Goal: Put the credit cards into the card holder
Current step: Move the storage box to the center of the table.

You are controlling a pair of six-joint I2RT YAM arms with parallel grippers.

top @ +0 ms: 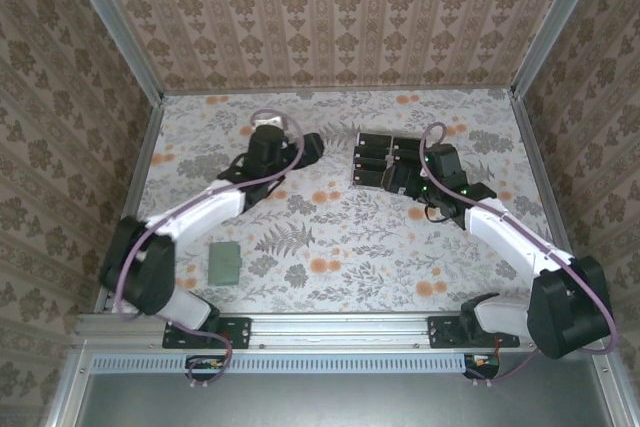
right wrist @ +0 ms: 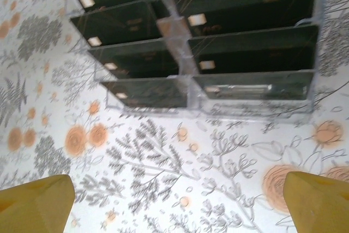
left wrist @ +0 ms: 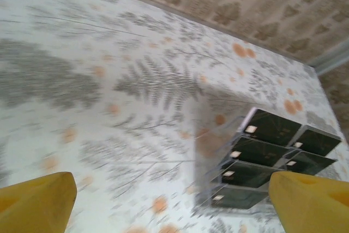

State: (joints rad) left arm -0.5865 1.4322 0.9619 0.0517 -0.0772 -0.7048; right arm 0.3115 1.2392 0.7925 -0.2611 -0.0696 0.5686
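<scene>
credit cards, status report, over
Open, empty: left gripper, right gripper. The clear tray holds credit cards; card holder apart, by left arm's base. Nothing seen in the way.

I count 8 credit cards [right wrist: 253,53], all black, 4 per col. 1 clear slotted tray [right wrist: 177,53] w/ 2 cols, 4 slots ea. 1 green card holder [top: 224,263]. 1 worktop [top: 330,247]. 2 arms of mine: left arm [top: 195,215] & right arm [top: 505,232]. 2 sets of jaws, each w/ 2 yellow fingertips [right wrist: 38,200].
</scene>
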